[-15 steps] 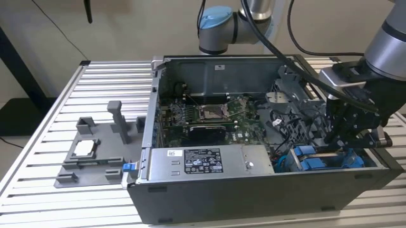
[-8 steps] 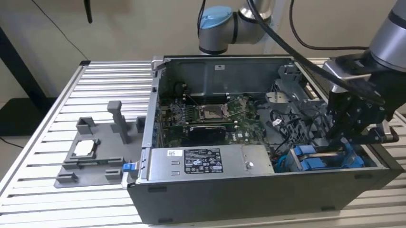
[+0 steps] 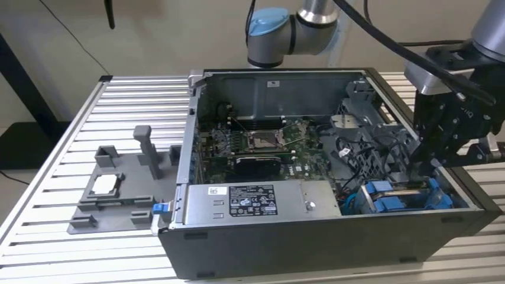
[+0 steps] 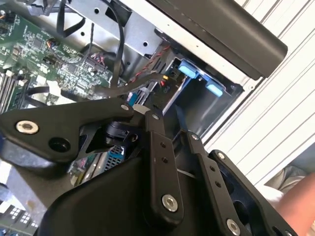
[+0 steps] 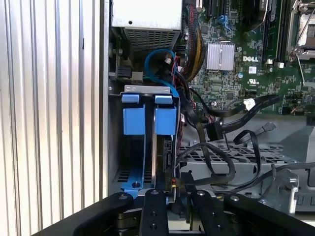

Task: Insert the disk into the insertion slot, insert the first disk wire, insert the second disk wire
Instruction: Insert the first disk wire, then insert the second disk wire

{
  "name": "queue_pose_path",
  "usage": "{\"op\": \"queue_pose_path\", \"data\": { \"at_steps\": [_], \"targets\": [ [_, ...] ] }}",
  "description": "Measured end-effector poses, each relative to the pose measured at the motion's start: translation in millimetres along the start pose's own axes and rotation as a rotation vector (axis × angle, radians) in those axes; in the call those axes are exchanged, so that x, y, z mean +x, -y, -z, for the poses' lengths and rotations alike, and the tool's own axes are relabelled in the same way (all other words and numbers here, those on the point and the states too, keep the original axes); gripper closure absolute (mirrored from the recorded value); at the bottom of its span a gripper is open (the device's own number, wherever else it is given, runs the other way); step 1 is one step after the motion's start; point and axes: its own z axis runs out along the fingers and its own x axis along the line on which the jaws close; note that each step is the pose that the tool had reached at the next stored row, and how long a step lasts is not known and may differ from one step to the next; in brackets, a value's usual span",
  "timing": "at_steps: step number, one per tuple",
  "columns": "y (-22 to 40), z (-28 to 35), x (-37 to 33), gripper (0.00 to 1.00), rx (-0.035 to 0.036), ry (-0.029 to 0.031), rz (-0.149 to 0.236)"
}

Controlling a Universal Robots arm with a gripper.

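The disk stands edge-on in the insertion slot, a grey metal bay with blue tabs at the case's corner on the exterior view's right. My gripper reaches down into the case at the disk's near end. Its two black fingers stand close together on the disk's edge, near a small black wire connector with red and orange leads. In the second wrist view the gripper points toward the blue tabs.
Black cable bundles lie beside the bay over a perforated metal cage. A silver labelled box and the green board occupy the case. A grey fixture sits on the ribbed table at the exterior view's left. A person's arm is near.
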Motion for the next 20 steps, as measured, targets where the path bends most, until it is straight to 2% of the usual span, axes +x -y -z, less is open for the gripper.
{"op": "queue_pose_path", "data": {
  "at_steps": [5,11,14,18,20],
  "targets": [
    [-3.5,4.3,-11.3,0.73,0.0003,-0.0004,0.0],
    [-9.5,5.6,-23.5,0.73,0.0015,-0.0015,0.002],
    [-12.3,6.1,-26.8,0.73,0.0025,-0.0019,0.005],
    [-16.1,6.1,-28.8,0.73,0.0164,-0.002,0.009],
    [-18.3,6.3,-29.5,0.73,0.0212,-0.002,0.011]
  ]
}}
